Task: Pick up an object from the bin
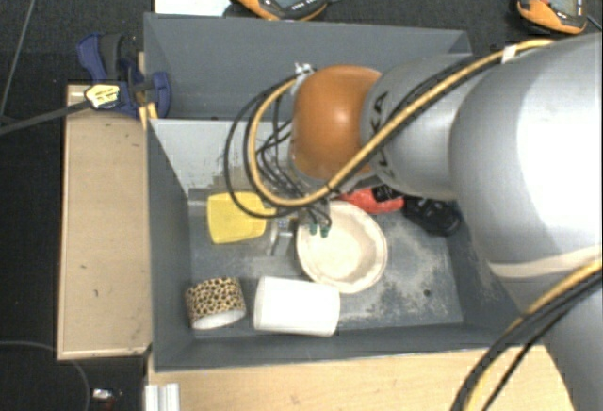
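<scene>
You are looking down into the grey bin [174, 173] while the arm [490, 145] is reaching in from the right, with its orange cover [330, 122] and looped cables [256, 150] hanging over the middle of the floor. The gripper [303, 230] is poking out beneath that cover and sitting low at the left rim of a round white dish [347, 256], which is lying open side up near the centre of the bin. The cover and cables are hiding too much of the gripper for you to tell whether it is spread or pressed together, and you are not seeing anything pinched in it. Just to its left, a flat yellow sponge [234, 219] is lying on the floor. Nearer the front wall, a white cup [297, 305] is lying on its side just below the dish, and a leopard-print roll [215, 303] is sitting beside the cup in the front left corner. Behind the dish, a red thing [384, 203] and a black thing [439, 216] are peeking out from under the arm, too hidden for you to name.
</scene>
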Robot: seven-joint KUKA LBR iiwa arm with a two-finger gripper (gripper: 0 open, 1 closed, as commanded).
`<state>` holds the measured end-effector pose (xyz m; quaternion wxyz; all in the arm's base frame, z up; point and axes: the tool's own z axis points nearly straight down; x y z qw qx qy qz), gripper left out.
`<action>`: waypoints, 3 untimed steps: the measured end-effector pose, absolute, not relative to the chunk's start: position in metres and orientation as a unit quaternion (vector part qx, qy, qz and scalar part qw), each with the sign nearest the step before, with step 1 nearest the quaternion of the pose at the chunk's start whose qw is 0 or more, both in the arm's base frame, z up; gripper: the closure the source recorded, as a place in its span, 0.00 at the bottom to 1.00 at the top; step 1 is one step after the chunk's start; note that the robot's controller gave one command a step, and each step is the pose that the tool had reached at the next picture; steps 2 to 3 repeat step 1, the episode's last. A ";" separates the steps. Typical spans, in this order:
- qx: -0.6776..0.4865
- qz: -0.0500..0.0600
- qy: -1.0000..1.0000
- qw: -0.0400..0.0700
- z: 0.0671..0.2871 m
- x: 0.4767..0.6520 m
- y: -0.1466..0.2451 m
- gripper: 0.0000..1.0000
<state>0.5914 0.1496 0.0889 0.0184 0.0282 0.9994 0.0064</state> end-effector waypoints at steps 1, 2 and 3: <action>0.030 0.009 0.999 0.022 0.071 0.585 0.160 1.00; 0.030 0.009 0.999 0.022 0.071 0.585 0.160 1.00; 0.030 0.009 0.999 0.022 0.071 0.585 0.160 1.00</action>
